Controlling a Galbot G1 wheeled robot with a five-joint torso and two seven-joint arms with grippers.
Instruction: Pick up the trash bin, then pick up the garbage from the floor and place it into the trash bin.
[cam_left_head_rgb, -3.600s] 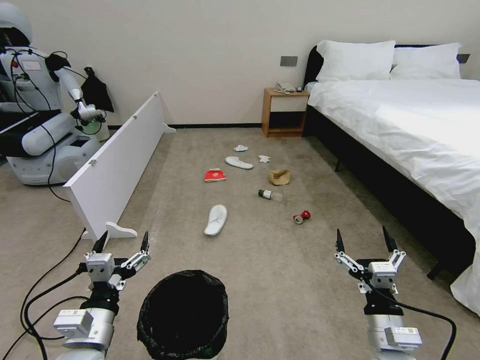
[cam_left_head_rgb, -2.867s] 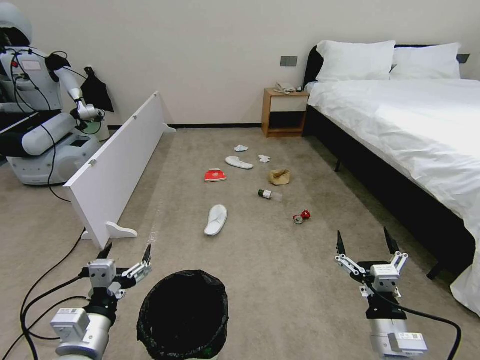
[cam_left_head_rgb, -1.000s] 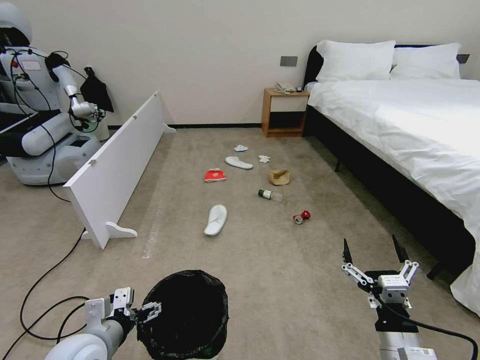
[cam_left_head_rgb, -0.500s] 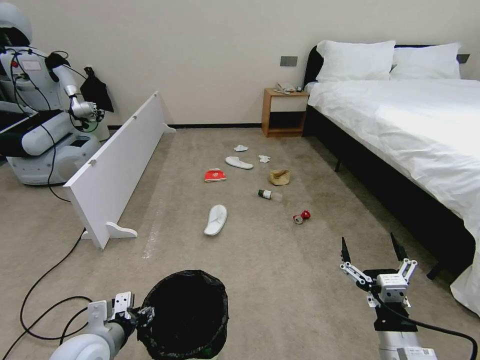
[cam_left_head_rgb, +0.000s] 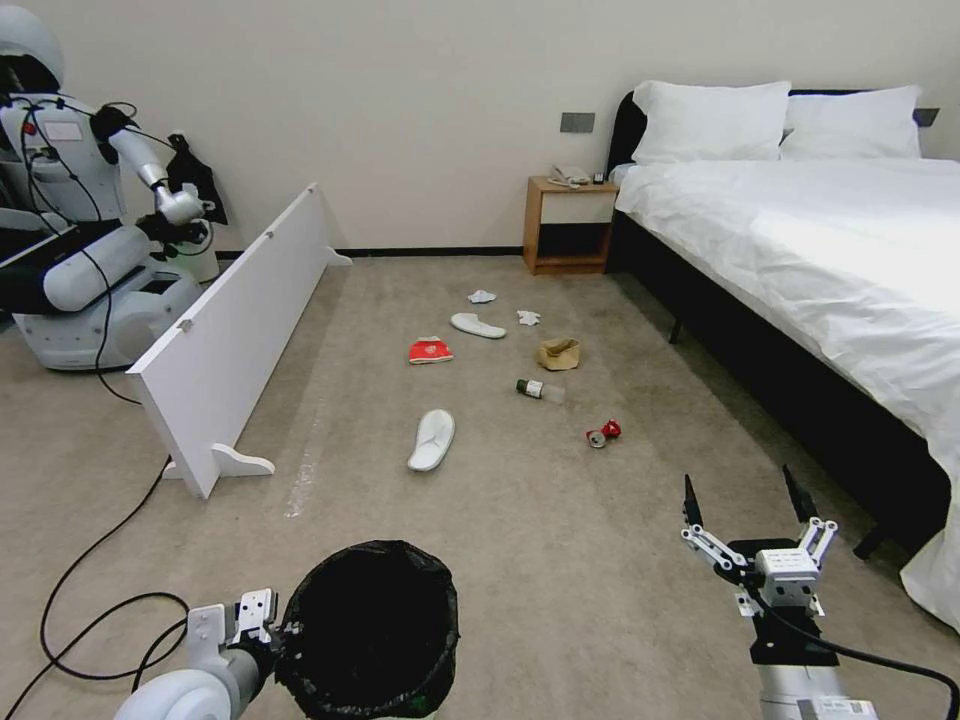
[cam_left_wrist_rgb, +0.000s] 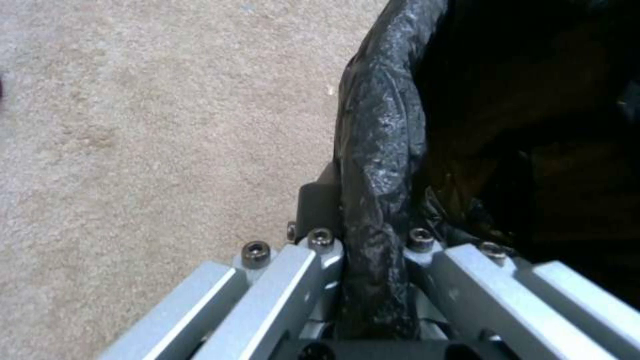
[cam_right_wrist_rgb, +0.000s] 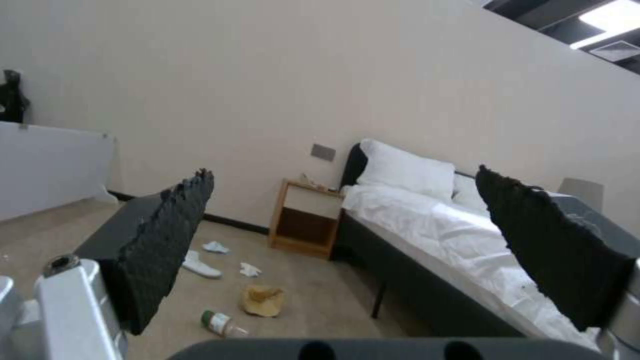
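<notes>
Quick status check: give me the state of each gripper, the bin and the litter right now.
left gripper: shut on the bin's rim.
right gripper: open, holding nothing, above the carpet.
trash bin: upright, bag-lined.
near slipper: lying on the floor.
bottle: on its side.
red can: crushed, on the floor.

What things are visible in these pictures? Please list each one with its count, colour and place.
trash bin: 1, black-lined, on the carpet right in front of the robot
slippers: 2, white, one mid-floor, one farther back
snack packet: 1, red, left of the far slipper
paper bag: 1, brown, mid-floor
bottle: 1, clear, lying near the bag
can: 1, red, crushed, toward the bed
tissues: 2, white, farthest back
bed: 1, white linen, right
nightstand: 1, wooden, by the wall
board: 1, white, left
other robot: 1, white, far left
left gripper: shut on the bin's rim
right gripper: open, above the carpet
</notes>
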